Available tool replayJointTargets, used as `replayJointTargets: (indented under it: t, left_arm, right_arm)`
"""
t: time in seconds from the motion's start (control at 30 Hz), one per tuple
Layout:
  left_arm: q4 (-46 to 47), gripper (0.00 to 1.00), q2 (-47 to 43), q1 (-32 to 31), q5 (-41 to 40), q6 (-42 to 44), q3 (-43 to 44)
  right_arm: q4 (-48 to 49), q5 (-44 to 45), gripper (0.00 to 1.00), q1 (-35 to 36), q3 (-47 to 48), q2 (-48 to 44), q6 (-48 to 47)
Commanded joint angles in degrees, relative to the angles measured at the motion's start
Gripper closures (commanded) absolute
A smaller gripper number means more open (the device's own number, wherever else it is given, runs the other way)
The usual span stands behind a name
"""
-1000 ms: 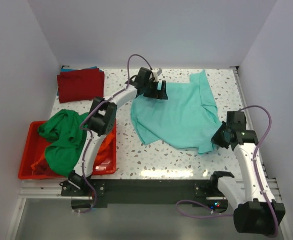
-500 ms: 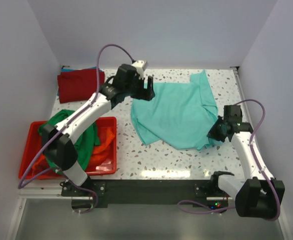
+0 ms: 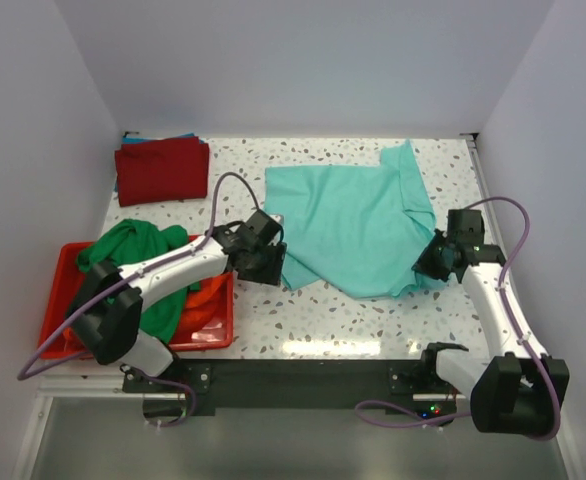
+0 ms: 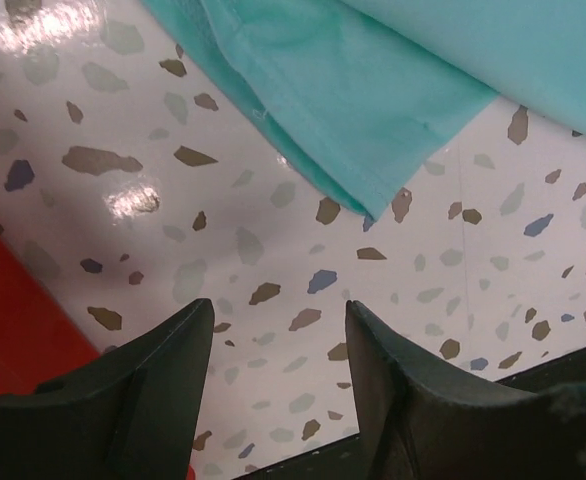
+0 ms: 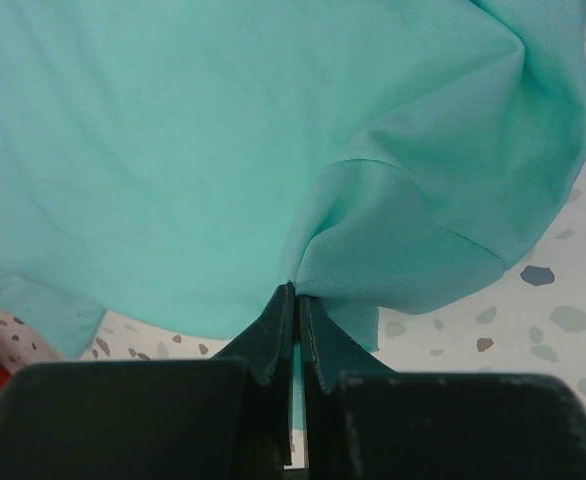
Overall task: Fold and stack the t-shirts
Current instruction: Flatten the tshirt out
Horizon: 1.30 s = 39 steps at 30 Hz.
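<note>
The teal t-shirt (image 3: 353,225) lies spread out on the speckled table. My right gripper (image 3: 435,262) is shut on a bunch of fabric at its right edge; the right wrist view shows the gripper (image 5: 297,295) pinching the teal cloth (image 5: 223,150). My left gripper (image 3: 271,265) hovers low by the shirt's near left corner. In the left wrist view the gripper (image 4: 278,330) is open with only bare table between the fingers, and the shirt's corner (image 4: 373,110) lies just ahead. A folded dark red t-shirt (image 3: 163,168) rests at the back left on a blue one (image 3: 136,138).
A red bin (image 3: 55,310) at the near left holds a crumpled green t-shirt (image 3: 128,262) and an orange one (image 3: 208,295). The bin's wall (image 4: 13,320) stands close to my left gripper's left side. Walls enclose the table on three sides.
My left gripper has moved away from the teal shirt's far left corner, swung back toward the near left corner and narrowed somewhat. That far corner now lies flat. The right gripper has kept its hold.
</note>
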Motion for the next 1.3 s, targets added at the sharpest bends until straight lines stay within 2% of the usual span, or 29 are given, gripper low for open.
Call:
replayJointTargets:
  t: [0.0,0.27,0.73,1.1,1.27]
  left_arm:
    - [5.8,0.40,-2.5,-0.5,3.9,-5.2,-2.2]
    - [14.2,0.40,0.8,-0.6,8.0,-7.6,-4.4]
    - [15.8,0.42,7.8,-0.7,9.3,-8.1,-2.7]
    - [17.3,0.48,11.7,-0.7,8.2,-8.3,-2.2]
    - [17.0,0.57,12.7,-0.8,7.8,-8.4,-2.0]
  right_arm:
    - [1.6,-1.1,0.99,0.1,-0.5,-0.2,-0.8]
    - [1.5,-1.5,0.99,0.1,-0.8,-0.7,-0.9]
    - [1.3,-1.6,0.99,0.0,-1.7,-1.7,-0.7]
    - [1.5,-1.9,0.99,0.0,-2.0,-1.7,-0.9]
    - [1.5,-2.0,0.99,0.1,-2.1,-1.6,-1.1]
